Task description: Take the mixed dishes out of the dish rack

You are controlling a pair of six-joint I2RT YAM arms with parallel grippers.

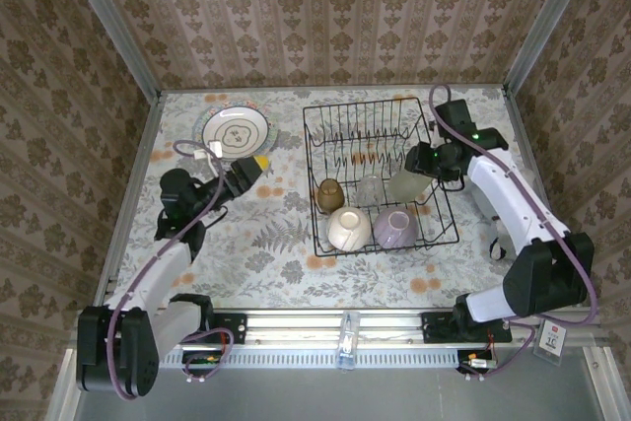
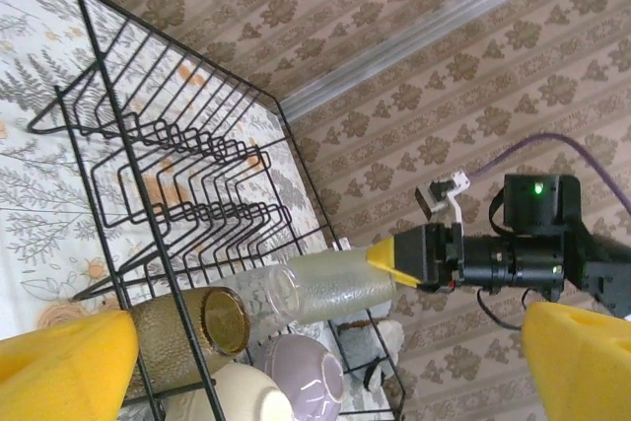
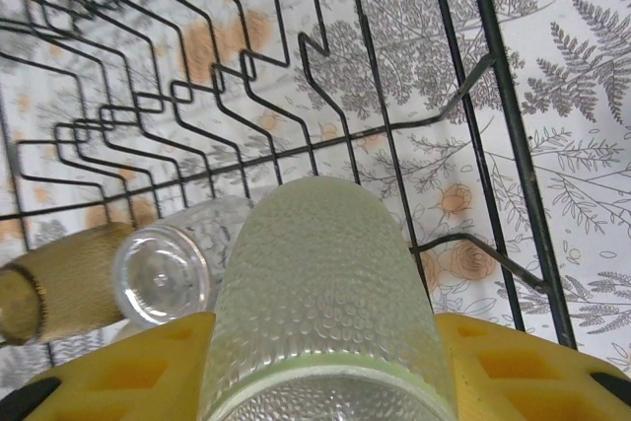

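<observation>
Above rack's [image 1: 365, 105] right side, green cup [image 3: 325, 273] is tipped, held by right gripper [image 3: 325, 382]; pads flank walls. Squeeze completed, lift under way; cup to be raised clear of adjacent glass [image 3: 163, 273] and wires. Left gripper [image 1: 254, 167] spread wide, empty, left of rack.

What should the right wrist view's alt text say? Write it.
A pale-green cup is held up above the black wire dish rack, between the right gripper's yellow fingers. A clear glass and an amber-brown cup lie left of it.
</observation>
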